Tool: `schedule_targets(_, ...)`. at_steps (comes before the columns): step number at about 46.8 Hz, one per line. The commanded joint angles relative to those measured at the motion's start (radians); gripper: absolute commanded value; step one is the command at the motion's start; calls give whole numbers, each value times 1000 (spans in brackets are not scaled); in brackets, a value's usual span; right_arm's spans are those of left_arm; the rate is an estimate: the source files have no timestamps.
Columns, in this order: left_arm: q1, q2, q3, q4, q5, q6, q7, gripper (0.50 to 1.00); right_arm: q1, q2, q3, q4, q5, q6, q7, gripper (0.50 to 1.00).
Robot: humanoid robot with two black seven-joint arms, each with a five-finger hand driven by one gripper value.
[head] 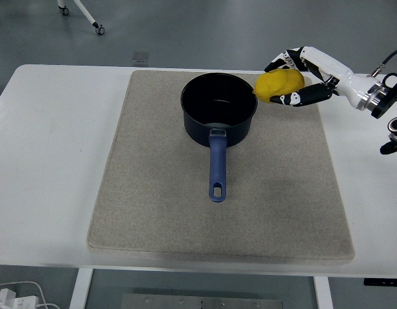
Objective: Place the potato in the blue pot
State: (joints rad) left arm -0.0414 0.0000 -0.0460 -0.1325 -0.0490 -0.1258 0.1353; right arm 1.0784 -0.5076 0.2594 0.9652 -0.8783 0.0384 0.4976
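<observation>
Potato: the yellow potato [278, 85] is in my grasp, lifted clear of the mat, just beside the right rim of the pot and overlapping that rim slightly in the head view. It is not inside the pot.

Right hand: my right hand [300, 77] comes in from the tabletop's right edge toward the far right corner of the mat. It is clasped around the potato, with black-tipped fingers [280, 62] curving over the top and others [295, 98] underneath. The white back of the hand slopes away to the right into the wrist fittings.

Left hand: none of it shows in the head view.

Pot: 1 dark blue pot [219, 107] stands upright on the far middle part of the mat. Its interior is dark and I see nothing lying in it. Its blue handle [217, 167] points toward the near edge of the tabletop and has a hanging hole at its end.

Mat: 1 beige mat [153, 193] lies flat and covers most of the tabletop's middle, squared to its edges. Only the pot stands on it.

Tabletop: the white tabletop [50, 167] shows bare strips along the left and right edges.

Surroundings: grey floor lies beyond the far edge, with a wheeled stand leg [82, 13] at the far left. White cabling [11, 297] lies below the near left corner.
</observation>
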Motion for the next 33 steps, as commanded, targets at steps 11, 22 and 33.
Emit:
schedule_targets(11, -2, 0, 0, -1, 0, 0, 0, 999, 87, 130, -52, -71, 19, -2, -20, 500)
schedule_targets(22, -2, 0, -2, -1, 0, 0, 0, 999, 91, 261, -52, -178, 19, -2, -20, 500)
schedule_targets(33, 0, 0, -5, 1, 0, 0, 0, 999, 89, 356, -54, -261, 18, 0, -19, 500)
